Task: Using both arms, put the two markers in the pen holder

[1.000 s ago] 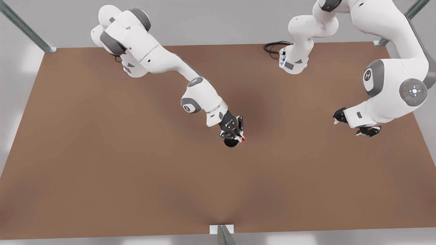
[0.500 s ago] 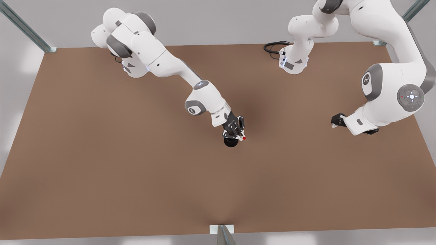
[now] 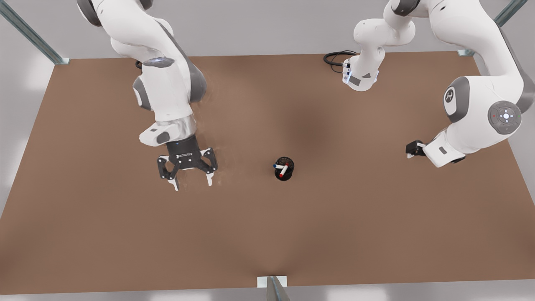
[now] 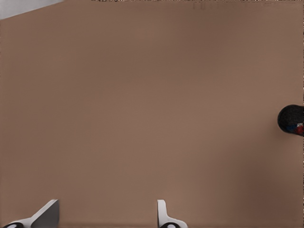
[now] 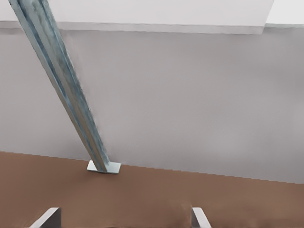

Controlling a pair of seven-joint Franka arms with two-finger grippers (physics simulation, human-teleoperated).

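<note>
Honestly you're basically done: both white markers, red-capped point(image 3: 284, 172) and blue-capped point(image 3: 278, 166), sit in the small black mesh pen holder point(image 3: 284, 168), your left gripper point(image 3: 191, 182) hangs spread wide well aside, right gripper point(image 3: 411, 149) open too, so just park both.

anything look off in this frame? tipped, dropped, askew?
Nothing stands out. The pen holder stands upright on the table with both markers inside: red-capped marker and blue-capped marker, leaning across each other. The left gripper is open and off to the front view's left; the right gripper, also open, waits apart.
</note>
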